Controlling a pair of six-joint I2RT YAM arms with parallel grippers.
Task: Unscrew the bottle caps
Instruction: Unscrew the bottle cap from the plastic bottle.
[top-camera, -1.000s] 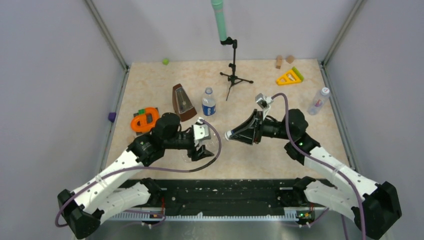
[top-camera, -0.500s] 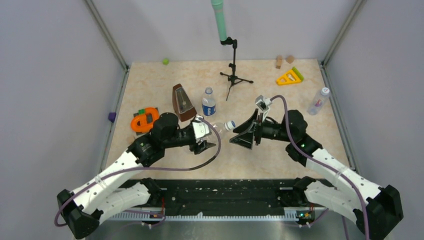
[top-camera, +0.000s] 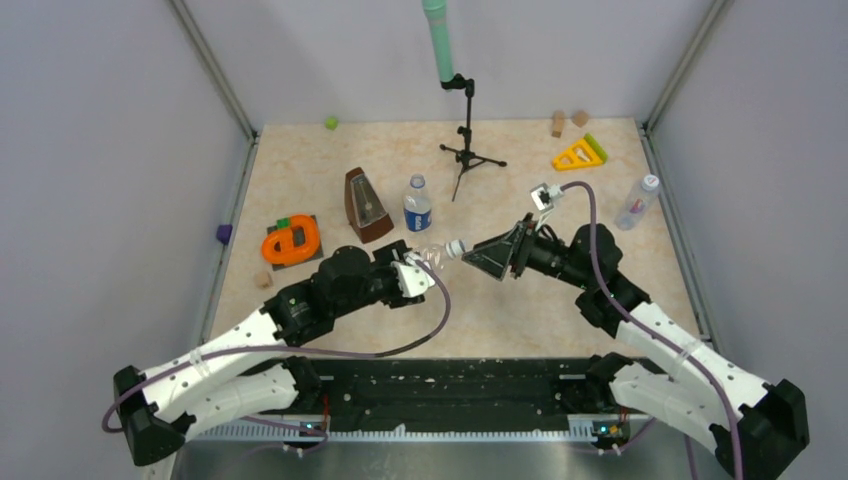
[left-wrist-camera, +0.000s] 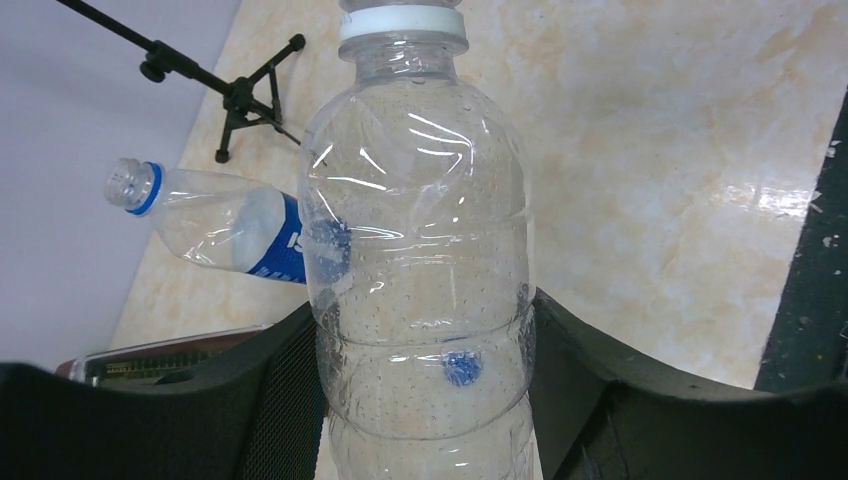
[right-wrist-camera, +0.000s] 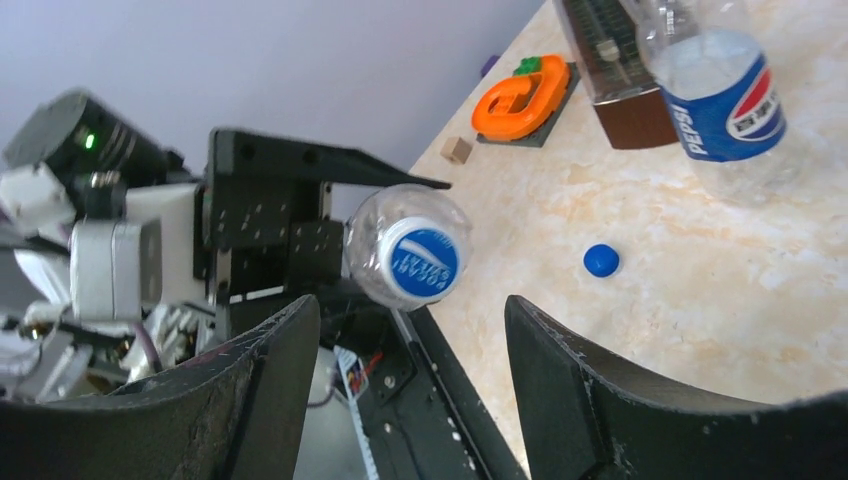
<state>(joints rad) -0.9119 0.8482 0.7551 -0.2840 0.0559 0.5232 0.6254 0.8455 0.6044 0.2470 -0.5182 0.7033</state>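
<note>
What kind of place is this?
Probably a robot test cell: a table closed in by plain grey walls, a left arm and a right arm bolted at its near edge, and unrelated props like a metronome and a microphone stand.

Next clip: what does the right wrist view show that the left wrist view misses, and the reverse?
Only right wrist: an orange toy and a wooden block. Only left wrist: the tripod stand. Both: a loose blue cap on the table, the held clear bottle, its white cap on, and the labelled bottle.
</note>
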